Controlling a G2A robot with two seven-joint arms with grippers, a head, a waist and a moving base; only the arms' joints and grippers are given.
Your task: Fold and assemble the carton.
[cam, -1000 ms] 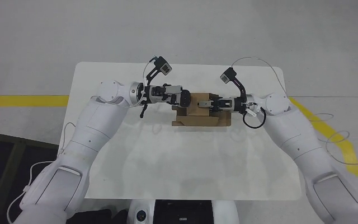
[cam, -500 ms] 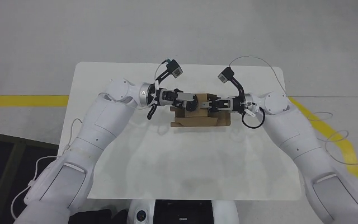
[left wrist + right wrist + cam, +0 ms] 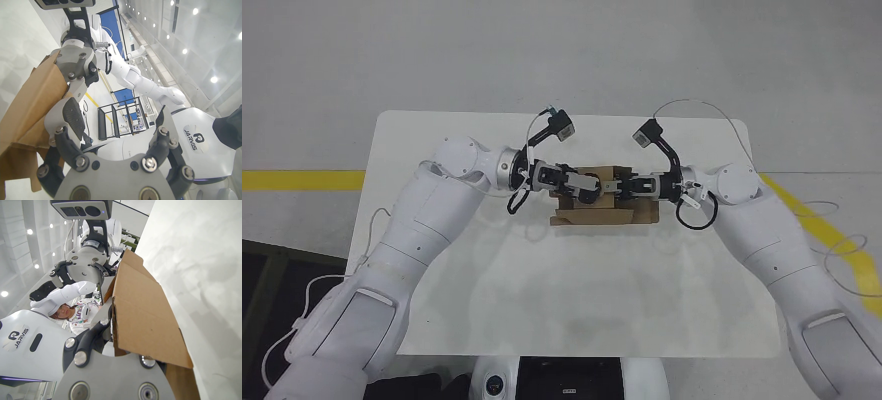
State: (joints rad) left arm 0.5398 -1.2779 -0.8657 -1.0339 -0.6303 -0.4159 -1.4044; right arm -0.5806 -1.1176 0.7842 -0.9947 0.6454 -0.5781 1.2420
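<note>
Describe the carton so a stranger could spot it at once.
Start at the white table; toward its far side the two arms meet. Where the left gripper and the right gripper meet sits the carton, the only brown cardboard thing against all that white.

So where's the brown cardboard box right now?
In the top view the brown cardboard carton is toward the far middle of the white table, between the left gripper and right gripper.

Carton (image 3: 602, 213) on table (image 3: 542, 300), far half, ctr.
</note>
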